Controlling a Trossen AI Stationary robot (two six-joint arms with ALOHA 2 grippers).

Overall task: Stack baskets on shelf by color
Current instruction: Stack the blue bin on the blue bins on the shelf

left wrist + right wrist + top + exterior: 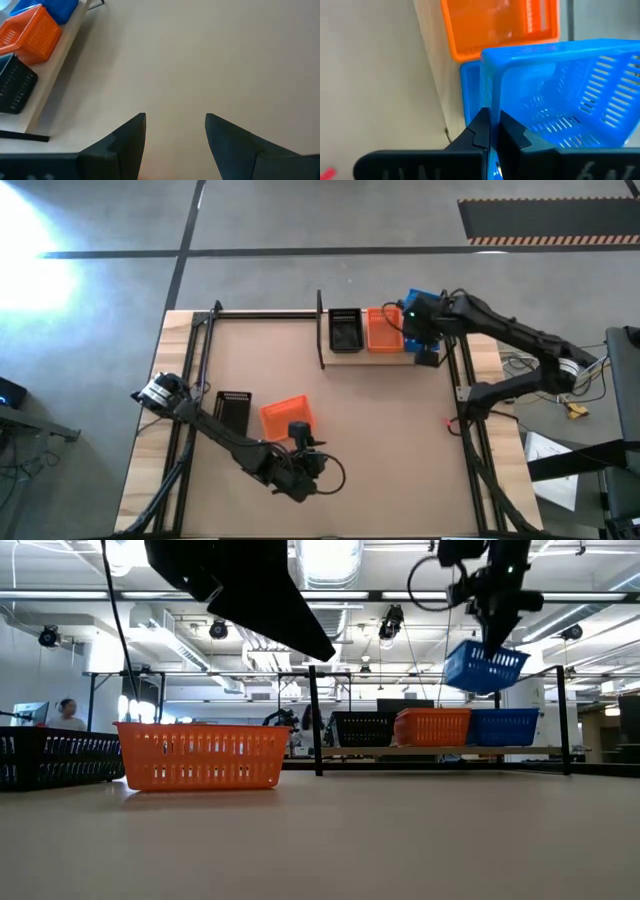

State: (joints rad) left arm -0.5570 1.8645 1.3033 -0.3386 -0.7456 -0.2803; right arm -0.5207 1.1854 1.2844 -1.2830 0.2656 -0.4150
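Observation:
On the shelf [372, 352] at the table's far side stand a black basket [345, 330], an orange basket [383, 330] and a blue basket [503, 726] in a row. Above the shelf's blue one hangs another blue basket [485, 667], with my right gripper [490, 122] shut on it. An orange basket [287, 417] and a black basket [233, 408] rest on their bases on the tabletop at the near left. My left gripper [175, 120] hovers open at the orange basket's near right corner, with only bare table between its fingers. My right gripper pinches the top edge of one side wall [490, 100] of the blue basket, one finger inside the basket and one outside. The fingers come from above, slanting down. The basket hangs tilted below them, lifted clear of the blue basket on the shelf.
Black metal uprights [320, 330] frame the shelf, and black rails run along the table's left and right sides [190, 380]. Bare tabletop [380, 440] stretches between the shelf and the near edge.

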